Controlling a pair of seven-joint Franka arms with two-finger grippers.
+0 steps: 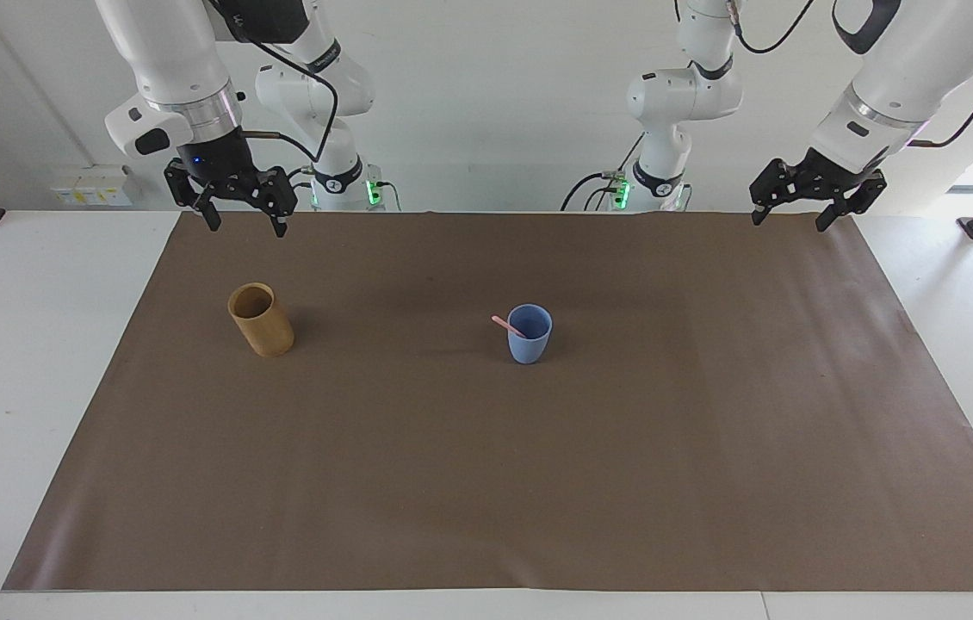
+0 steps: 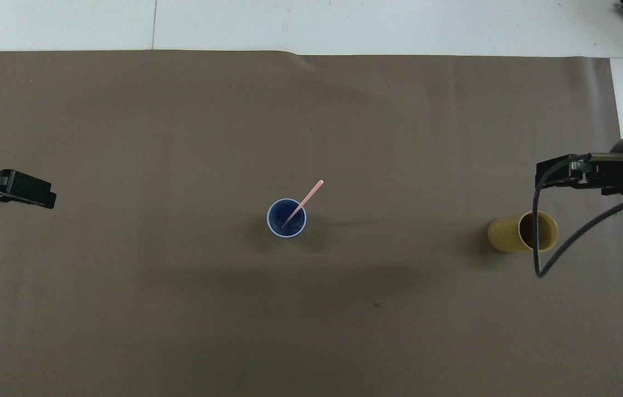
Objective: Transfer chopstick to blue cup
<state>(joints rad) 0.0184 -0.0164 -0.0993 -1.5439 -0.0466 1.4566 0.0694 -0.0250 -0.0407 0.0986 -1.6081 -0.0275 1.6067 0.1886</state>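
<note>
Pink chopstick leans inside blue cup, well apart from both end effectors. Left end effector and right end effector hang released, empty, over the mat's edge.

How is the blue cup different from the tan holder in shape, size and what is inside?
The blue cup is shorter and tapers toward its base; the tan holder is taller and cylindrical. The blue cup holds a pink chopstick leaning over its rim; the tan holder looks empty. The blue cup is mid-mat, the tan holder toward the right arm's end. Both stand upright, open-topped, untouched.
</note>
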